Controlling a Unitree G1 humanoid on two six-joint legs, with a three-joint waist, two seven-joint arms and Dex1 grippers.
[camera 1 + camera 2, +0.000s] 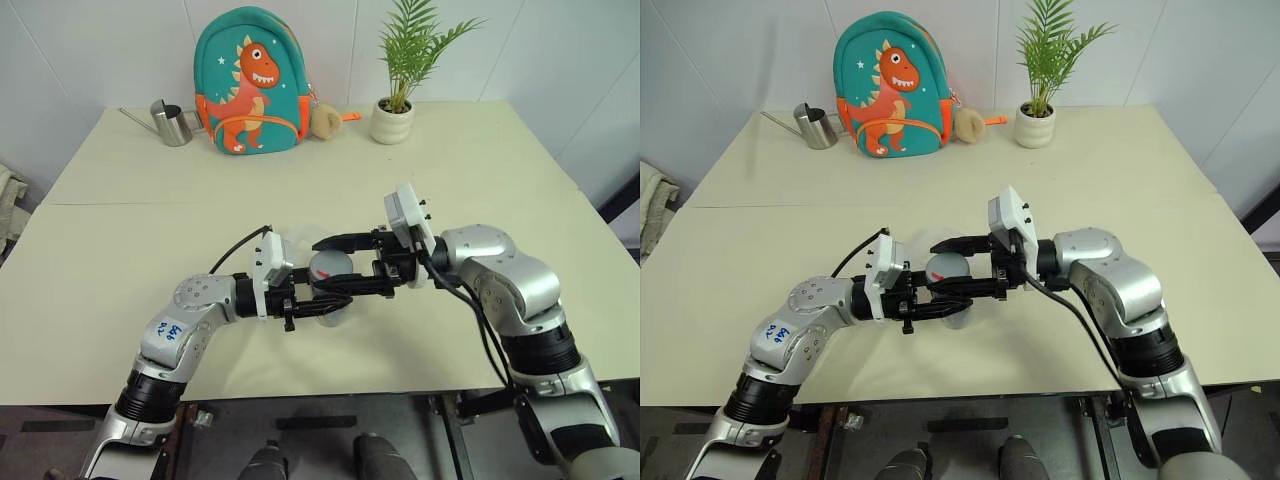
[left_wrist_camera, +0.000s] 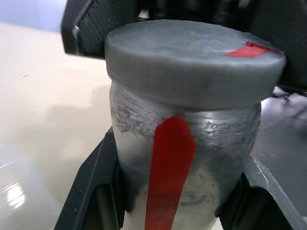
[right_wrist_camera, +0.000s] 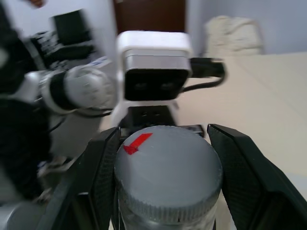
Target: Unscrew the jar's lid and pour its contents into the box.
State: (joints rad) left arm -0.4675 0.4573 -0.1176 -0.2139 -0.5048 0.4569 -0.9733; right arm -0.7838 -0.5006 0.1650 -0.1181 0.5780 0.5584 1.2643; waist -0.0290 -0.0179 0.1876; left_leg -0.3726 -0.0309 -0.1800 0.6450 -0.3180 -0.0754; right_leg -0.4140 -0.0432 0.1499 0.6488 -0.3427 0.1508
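Two grippers meet over the near half of the cream table [image 1: 480,170], both on the jar [image 2: 187,158]. The left gripper [image 1: 325,302] is clenched around the jar's body, holding it upright, a black finger [image 2: 93,191] pressed to each side of the frosted wall. A red stripe runs down that wall, and no writing can be read on it. The grey lid [image 3: 168,167] sits on the jar's mouth, with a small red mark near its edge. The right gripper [image 1: 345,262] reaches in from the opposite side at lid height, its fingers [image 3: 103,167] flanking the lid; one looks to touch the rim, while a thin gap shows at the other, so I cannot tell whether it grips. The clear box [image 1: 305,240] lies on the table just behind the jar, partly hidden by the arms. A blue handwritten scrawl on the left forearm is not legible. Along the far edge stand a small steel watering can [image 1: 172,122], a teal dinosaur backpack [image 1: 250,80] and a potted palm [image 1: 395,95]
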